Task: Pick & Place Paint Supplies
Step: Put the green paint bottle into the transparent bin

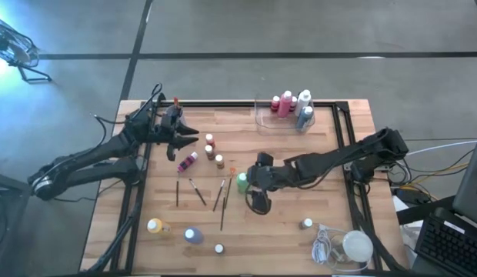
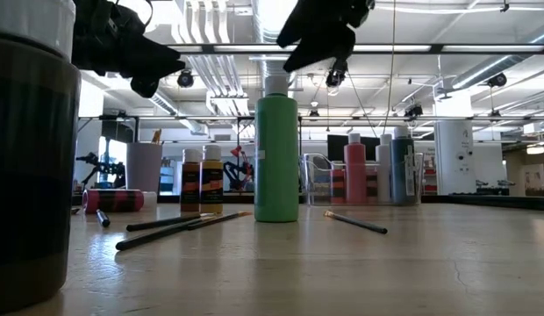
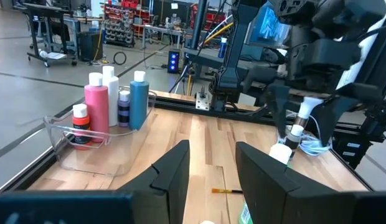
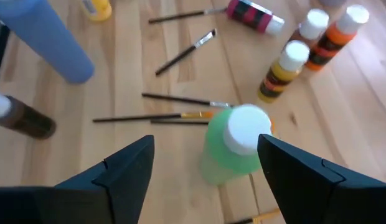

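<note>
1. The right gripper [image 4: 205, 168] hangs above the upright green plastic bottle with a white cap [image 4: 233, 144]; its dark fingers [image 4: 121, 171] are spread wide to either side, holding nothing.
2. The green bottle stands on the wooden table [image 1: 292, 154], with thin dark paintbrushes [image 1: 221, 196] lying just beside it.
3. The left gripper [image 3: 208, 171] hovers partly open and empty, near the small brown and orange bottles [image 1: 214, 150].
4. A clear plastic tray [image 1: 265, 117] holds pink, white and blue bottles.

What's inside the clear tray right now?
The clear tray holds upright bottles: a tall pink one, a white one, a blue one, a small red one. Anything behind them is hidden.
</note>
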